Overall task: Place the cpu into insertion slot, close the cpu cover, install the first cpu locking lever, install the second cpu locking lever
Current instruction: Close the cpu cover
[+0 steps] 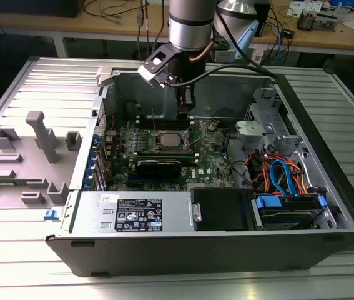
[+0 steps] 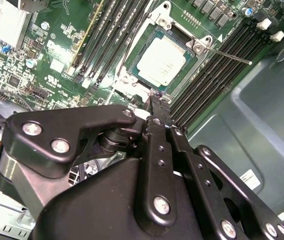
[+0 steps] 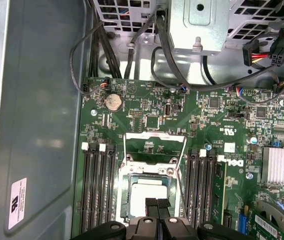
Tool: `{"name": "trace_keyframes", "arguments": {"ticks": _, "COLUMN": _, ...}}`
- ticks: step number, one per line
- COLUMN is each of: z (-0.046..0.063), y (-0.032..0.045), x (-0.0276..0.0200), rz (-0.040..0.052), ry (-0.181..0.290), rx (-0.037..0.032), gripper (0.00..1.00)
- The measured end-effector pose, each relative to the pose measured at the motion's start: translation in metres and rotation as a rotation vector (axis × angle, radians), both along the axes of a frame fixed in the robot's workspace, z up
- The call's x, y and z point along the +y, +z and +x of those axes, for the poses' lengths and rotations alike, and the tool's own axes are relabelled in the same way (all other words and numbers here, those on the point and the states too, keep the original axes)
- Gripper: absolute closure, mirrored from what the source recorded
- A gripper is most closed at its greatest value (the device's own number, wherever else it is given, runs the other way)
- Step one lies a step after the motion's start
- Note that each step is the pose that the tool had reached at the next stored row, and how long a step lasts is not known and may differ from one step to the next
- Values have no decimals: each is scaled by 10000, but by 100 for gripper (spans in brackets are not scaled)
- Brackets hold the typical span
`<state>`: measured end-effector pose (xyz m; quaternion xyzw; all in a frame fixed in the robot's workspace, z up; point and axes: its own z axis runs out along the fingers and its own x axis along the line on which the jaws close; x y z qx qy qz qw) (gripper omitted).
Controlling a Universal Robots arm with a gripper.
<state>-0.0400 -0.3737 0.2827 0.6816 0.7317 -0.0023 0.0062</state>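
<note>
The cpu (image 2: 163, 61) lies flat in the insertion slot (image 2: 182, 36), its silver-grey top facing up; the exterior view shows it mid-board (image 1: 168, 140). In the first wrist view a thin silver frame, the cpu cover (image 3: 155, 134), stands raised at the socket's edge on the coin-battery side, with the cpu (image 3: 143, 192) uncovered below it. Thin locking levers (image 2: 228, 54) stick out from the socket, unlatched. My gripper (image 2: 155, 96) hangs just above the socket's edge, fingers shut together and holding nothing. It also shows in the exterior view (image 1: 186, 111) and the first wrist view (image 3: 157, 202).
Black memory slots (image 3: 97, 185) flank the socket on both sides. A long black card (image 1: 158, 166) lies in front of it. The power supply (image 1: 138, 215) and a drive cage with blue and orange cables (image 1: 284, 180) fill the case front. A grey fixture (image 1: 34, 150) sits outside at the exterior view's left.
</note>
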Motion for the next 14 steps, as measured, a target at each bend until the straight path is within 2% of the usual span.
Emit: {"name": "trace_keyframes", "arguments": {"ticks": 14, "z": 141, "y": 0, "x": 0, "rz": 0, "ry": -1, "rx": 0, "gripper": 89}}
